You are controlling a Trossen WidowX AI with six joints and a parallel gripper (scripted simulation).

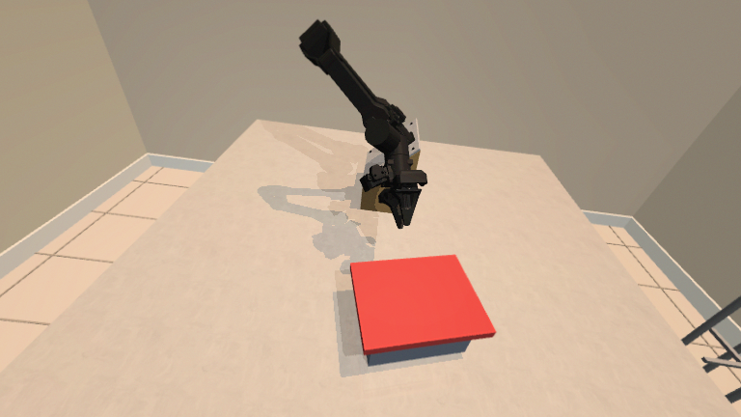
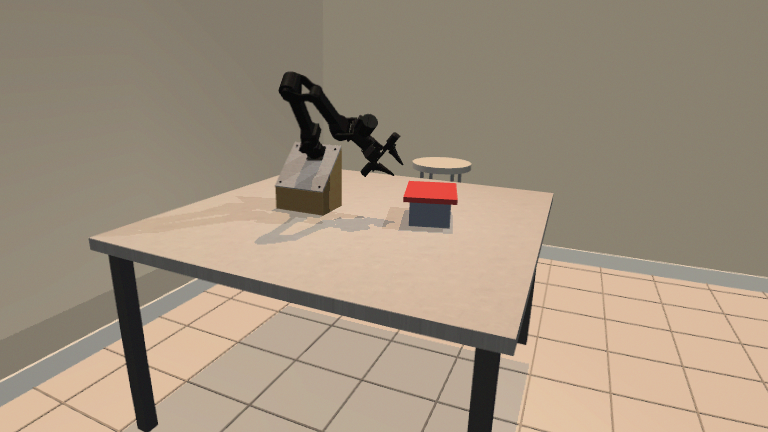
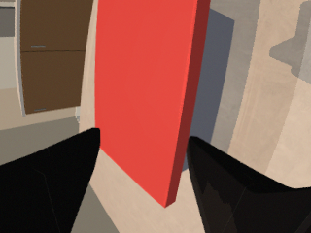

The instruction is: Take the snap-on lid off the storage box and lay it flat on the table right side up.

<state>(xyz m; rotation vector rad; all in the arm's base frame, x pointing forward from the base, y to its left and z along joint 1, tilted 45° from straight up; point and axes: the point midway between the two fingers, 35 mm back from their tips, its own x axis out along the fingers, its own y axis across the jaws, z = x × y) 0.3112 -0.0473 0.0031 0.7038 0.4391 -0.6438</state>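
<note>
Jaws parted and holding nothing, the gripper (image 1: 402, 226) (image 2: 398, 169) (image 3: 144, 140) hangs above the table (image 1: 229, 303) (image 2: 339, 257), near the box but apart from it. From the top view, the red lid (image 1: 421, 303) (image 2: 430, 192) (image 3: 141, 83) fills the lower middle of the frame, lying flat on the blue-gray box (image 1: 419, 352) (image 2: 429, 214) (image 3: 220, 63), its edges jutting past the walls. On the exterior view, lid and box stand right of center, with the gripper to their upper left and a round stool (image 2: 441, 165) behind the table. At the wrist, the lid runs from the top edge toward the lower middle, seen between the two dark fingertips.
</note>
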